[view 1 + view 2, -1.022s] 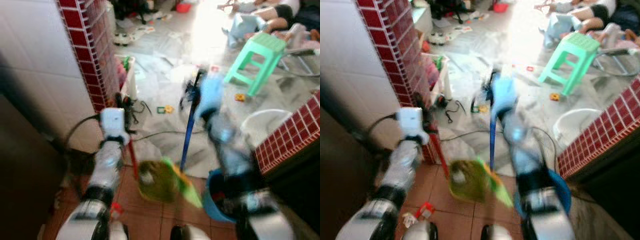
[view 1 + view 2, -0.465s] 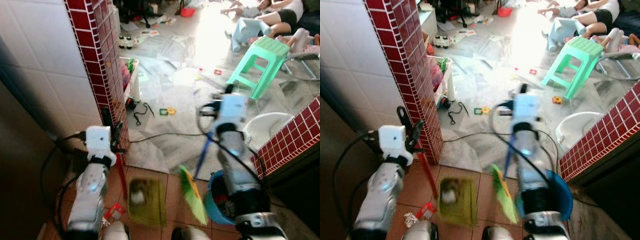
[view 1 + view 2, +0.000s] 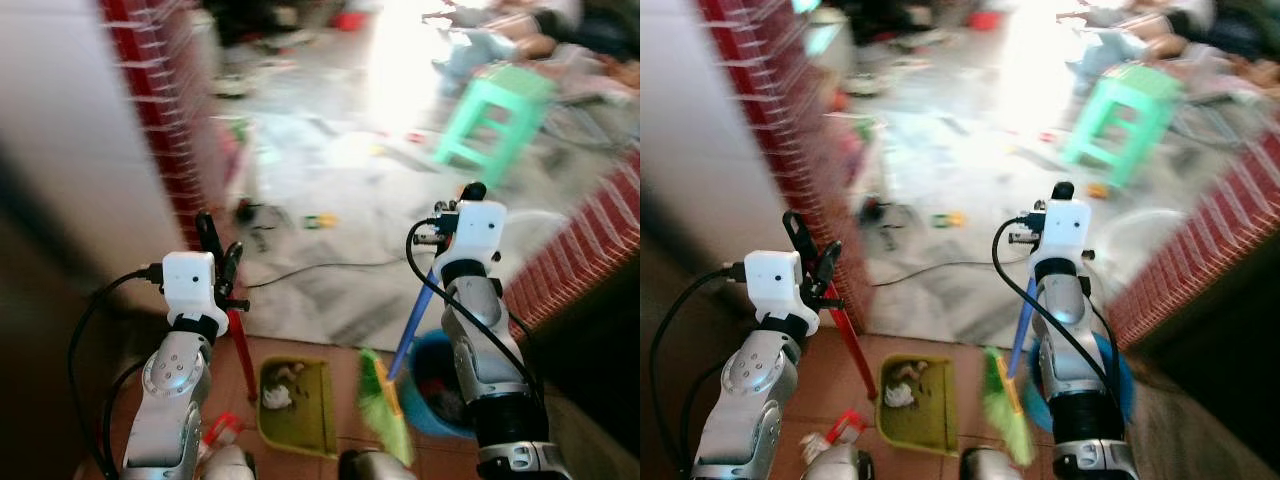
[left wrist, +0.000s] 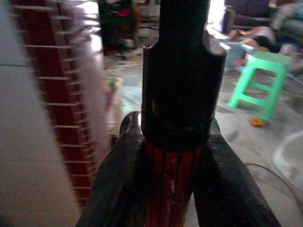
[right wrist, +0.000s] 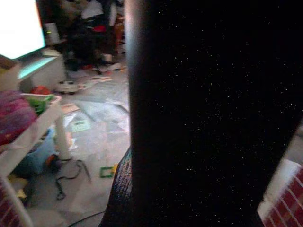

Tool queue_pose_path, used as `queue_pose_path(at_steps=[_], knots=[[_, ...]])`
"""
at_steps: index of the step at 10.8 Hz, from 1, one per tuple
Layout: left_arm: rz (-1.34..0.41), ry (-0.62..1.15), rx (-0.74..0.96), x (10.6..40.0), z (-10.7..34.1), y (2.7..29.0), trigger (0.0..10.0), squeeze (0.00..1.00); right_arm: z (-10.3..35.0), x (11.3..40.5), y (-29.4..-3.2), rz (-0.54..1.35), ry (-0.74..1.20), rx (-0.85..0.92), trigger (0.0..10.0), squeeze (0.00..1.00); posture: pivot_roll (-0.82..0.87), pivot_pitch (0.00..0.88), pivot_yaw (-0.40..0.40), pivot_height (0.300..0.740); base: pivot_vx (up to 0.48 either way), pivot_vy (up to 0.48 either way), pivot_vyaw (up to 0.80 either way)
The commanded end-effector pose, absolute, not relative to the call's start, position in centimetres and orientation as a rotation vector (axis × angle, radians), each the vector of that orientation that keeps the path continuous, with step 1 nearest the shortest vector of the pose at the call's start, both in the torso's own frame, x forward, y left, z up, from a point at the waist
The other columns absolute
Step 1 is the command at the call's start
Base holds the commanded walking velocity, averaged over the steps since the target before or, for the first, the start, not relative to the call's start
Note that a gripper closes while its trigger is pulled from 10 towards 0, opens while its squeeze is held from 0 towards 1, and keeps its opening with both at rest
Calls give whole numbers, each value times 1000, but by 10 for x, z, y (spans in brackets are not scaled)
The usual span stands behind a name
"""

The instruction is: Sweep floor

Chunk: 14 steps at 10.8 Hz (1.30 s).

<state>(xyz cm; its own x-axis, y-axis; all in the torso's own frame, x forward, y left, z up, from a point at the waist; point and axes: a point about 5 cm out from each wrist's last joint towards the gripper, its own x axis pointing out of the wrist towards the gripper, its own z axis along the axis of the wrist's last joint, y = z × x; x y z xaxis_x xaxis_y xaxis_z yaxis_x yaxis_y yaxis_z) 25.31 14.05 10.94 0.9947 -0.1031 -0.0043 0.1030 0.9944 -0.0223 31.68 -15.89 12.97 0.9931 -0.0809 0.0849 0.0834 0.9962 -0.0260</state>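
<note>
A red dustpan handle [image 3: 240, 350] is being held by the left gripper [image 3: 217, 262], whose two black fingers [image 4: 118, 184] are being pressed against the ribbed red shaft just below its black end cap, as is being shown in the left wrist view. The handle is being kept nearly upright so that the yellow-green dustpan [image 3: 295, 405] is being rested flat on the terracotta floor tiles [image 3: 320, 350], mouth turned toward the broom. A small pile of pale debris [image 3: 278, 394] is already being carried inside the pan. A blue broom handle [image 3: 415, 315] is being gripped by the right gripper [image 3: 462, 200]; its fingers are being closed around the shaft near the top, though the right wrist view is too dark for the contact to be made out clearly. The stick is being slanted downward and inward so that the green bristle head [image 3: 385, 405] is being brought just beside the pan's open edge, which suggests that dirt is being driven from the tiles into the pan. A blue bucket [image 3: 440, 385] is being left just beside the broom, probably for emptying. A red brick pillar [image 3: 165, 110], a green stool [image 3: 495, 110] and scattered litter are being seen, blurred, on the grey floor beyond.
</note>
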Motion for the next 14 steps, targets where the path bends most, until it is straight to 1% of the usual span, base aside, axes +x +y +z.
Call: queue_pose_path(at_steps=[1,2,14], knots=[[-134,-36,-42,253,121,136,10000,0,133,315,-162,-91,-88,-32,10000,0,7,13,-21,740,0,0,-800],[-138,-31,-44,252,122,136,10000,0,133,315,-161,-83,-85,-27,10000,0,7,17,-22,740,0,0,-800],[-150,-14,-50,256,124,134,10000,0,137,322,-158,-52,-88,-13,10000,0,9,13,-31,740,0,0,0]])
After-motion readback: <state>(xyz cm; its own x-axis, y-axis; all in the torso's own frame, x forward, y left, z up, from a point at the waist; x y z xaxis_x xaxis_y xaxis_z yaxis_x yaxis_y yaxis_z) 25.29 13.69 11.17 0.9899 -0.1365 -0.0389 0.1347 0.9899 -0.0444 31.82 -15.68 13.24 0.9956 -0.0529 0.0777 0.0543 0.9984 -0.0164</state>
